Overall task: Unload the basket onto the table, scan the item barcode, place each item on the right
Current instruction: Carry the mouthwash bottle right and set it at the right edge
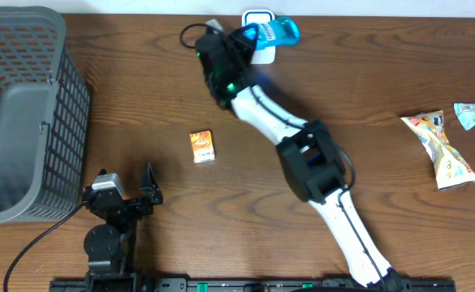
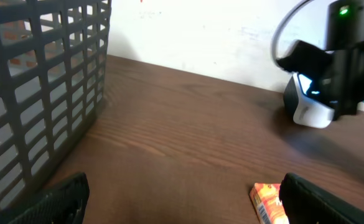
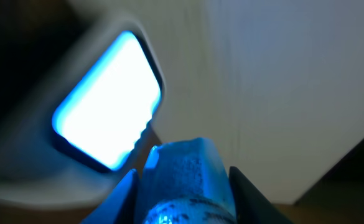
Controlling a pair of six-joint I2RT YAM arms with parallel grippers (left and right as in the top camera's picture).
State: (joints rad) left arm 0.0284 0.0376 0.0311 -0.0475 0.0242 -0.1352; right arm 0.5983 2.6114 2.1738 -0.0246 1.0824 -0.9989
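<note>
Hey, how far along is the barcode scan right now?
Done: the blue packet is off the table, gripped by the right fingers, at the scanner. In hand: it faces the lit scanner window; a read can't be confirmed. Left: the orange box, yellow snack packet and teal wrapper lie on the table; the left fingers sit open, idle.

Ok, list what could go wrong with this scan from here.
1. No barcode shows on the blue packet in any view. It may be facing away from the scanner's lit window, so the scan could miss.
2. The right gripper pinches the packet by one end, so the soft pack might sag or slip.
3. The packet hangs very near the scanner, and pushing closer could knock it.
</note>
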